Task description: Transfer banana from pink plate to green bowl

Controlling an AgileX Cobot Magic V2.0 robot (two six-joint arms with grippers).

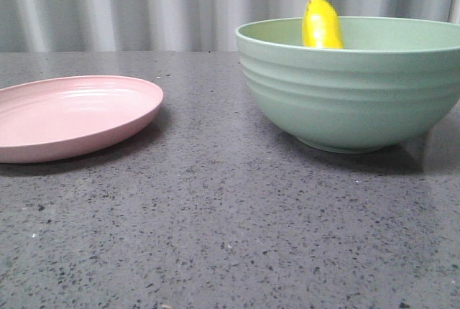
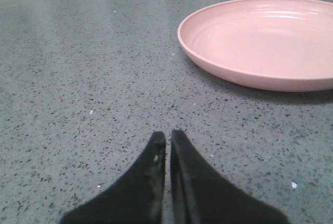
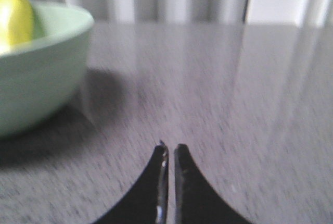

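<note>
We see both black grippers, left (image 2: pixel 168 139) and right (image 3: pixel 170 151), closed on nothing, low over the speckled grey table (image 1: pixel 215 230); the glossy yellow banana (image 1: pixel 321 24) leans inside the ridged mint-green bowl (image 1: pixel 352 93), the shallow pale-pink plate (image 1: pixel 68 115) bare.

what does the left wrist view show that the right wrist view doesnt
Only the left wrist view shows the pink plate, with nothing on it, and the left gripper, shut on nothing. Only the right wrist view shows the green bowl with the banana poking above its rim, and the right gripper, also shut on nothing. Both show the speckled grey table and a striped backdrop.
</note>
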